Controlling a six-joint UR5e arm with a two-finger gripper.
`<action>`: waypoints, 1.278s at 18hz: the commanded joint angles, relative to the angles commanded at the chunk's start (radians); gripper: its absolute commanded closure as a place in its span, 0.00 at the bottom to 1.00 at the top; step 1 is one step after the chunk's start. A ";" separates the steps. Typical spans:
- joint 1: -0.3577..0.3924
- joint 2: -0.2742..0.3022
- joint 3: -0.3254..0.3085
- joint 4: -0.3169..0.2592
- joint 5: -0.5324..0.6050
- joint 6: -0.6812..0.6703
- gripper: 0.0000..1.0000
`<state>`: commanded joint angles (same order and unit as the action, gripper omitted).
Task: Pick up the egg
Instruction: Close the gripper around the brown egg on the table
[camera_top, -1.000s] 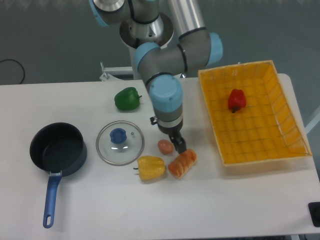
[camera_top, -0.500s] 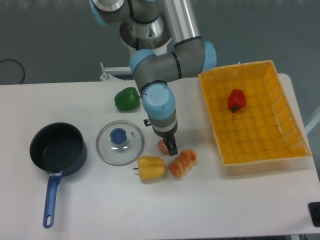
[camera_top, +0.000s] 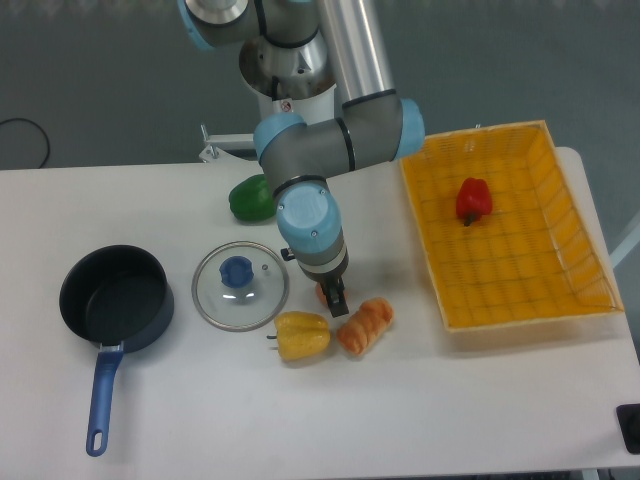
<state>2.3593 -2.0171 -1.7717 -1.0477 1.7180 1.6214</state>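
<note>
The egg (camera_top: 322, 292) is a small brownish-pink oval on the white table, and only its left edge shows. The gripper (camera_top: 333, 297) points down right over it, between the yellow pepper (camera_top: 302, 335) and the orange ridged croissant-like item (camera_top: 364, 325). One dark finger (camera_top: 339, 300) stands at the egg's right side. The other finger is hidden under the wrist. The jaws look open above the egg, and the egg rests on the table.
A glass lid (camera_top: 240, 285) with a blue knob lies to the left. A dark pot (camera_top: 116, 298) with a blue handle is at the far left, and a green pepper (camera_top: 250, 198) is behind the arm. A yellow basket (camera_top: 577, 240) at the right holds a red pepper (camera_top: 473, 200).
The gripper has moved left from beside the croissant-like item to over the egg, which it now mostly covers. Nothing else has moved.
</note>
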 joint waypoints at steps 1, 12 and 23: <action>-0.002 -0.003 0.000 0.000 0.014 0.002 0.03; -0.003 -0.026 0.000 0.008 0.038 -0.003 0.08; -0.018 -0.043 0.002 0.034 0.038 -0.052 0.26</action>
<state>2.3409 -2.0601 -1.7702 -1.0139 1.7564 1.5693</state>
